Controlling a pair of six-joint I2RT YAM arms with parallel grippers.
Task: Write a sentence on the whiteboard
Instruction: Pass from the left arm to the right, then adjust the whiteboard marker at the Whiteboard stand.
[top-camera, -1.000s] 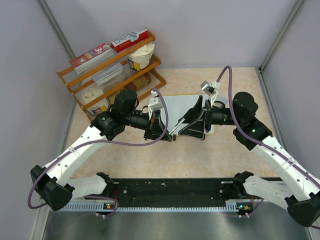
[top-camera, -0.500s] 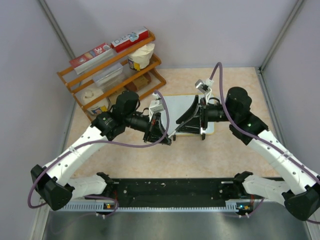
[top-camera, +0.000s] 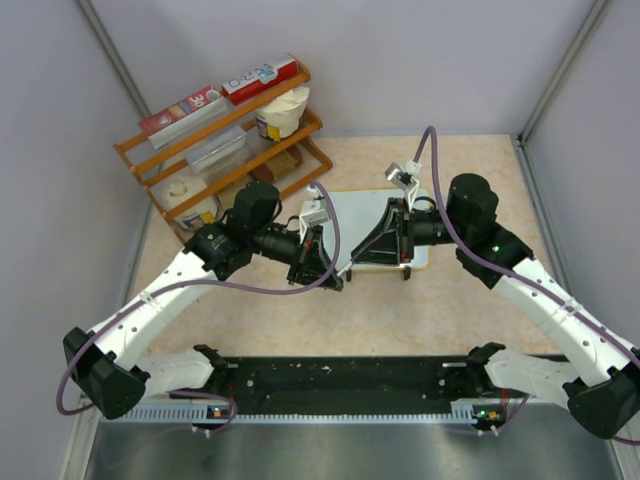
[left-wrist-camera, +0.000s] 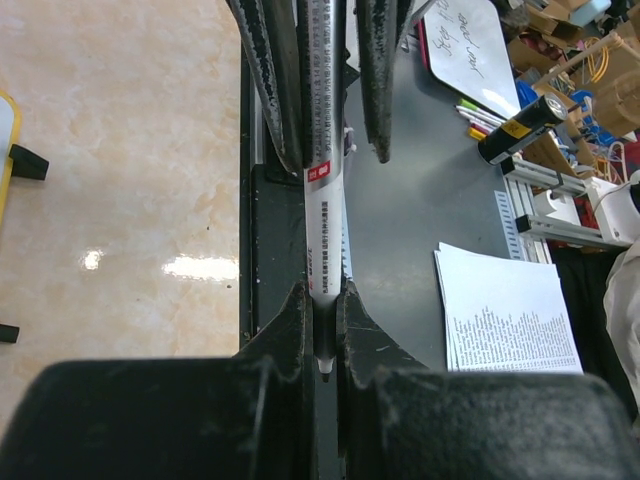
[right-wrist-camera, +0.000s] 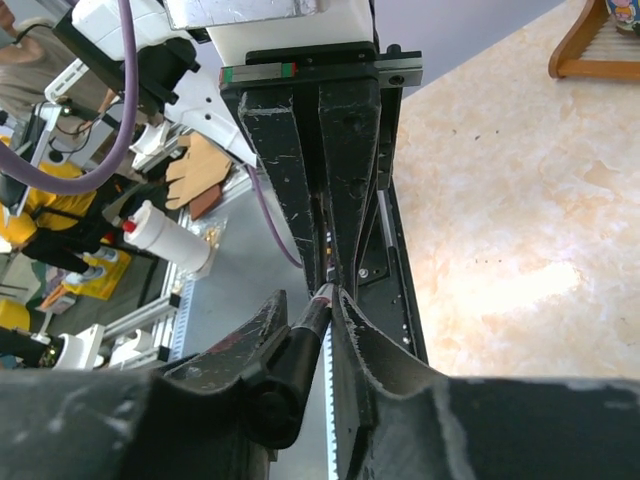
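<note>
Two arms rise from a black mounting rail (top-camera: 340, 380) at the near edge of the beige table (top-camera: 400, 320) and lean in toward each other, so that their grippers meet tip to tip over the middle of it. The left gripper (left-wrist-camera: 322, 310) is clamped tight on a marker (left-wrist-camera: 325, 220), its fingers pressed flat against the dark end just below the white barrel. The marker runs straight out from it toward the other arm. The right gripper (right-wrist-camera: 312, 300) faces it head on, with a finger drawn in close on each side of the marker's other end. Its own camera shows them hugging that end, while the left wrist view leaves thin dark slits beside the barrel, so whether they actually pinch it cannot be told. Just beyond and beneath the two grippers the whiteboard (top-camera: 355, 210) lies flat on the table, its near part hidden by them. From above, any lettering on it is too small to make out. Farther back, in the far left corner, an orange wooden rack (top-camera: 318, 152) holds boxes and tubs.
</note>
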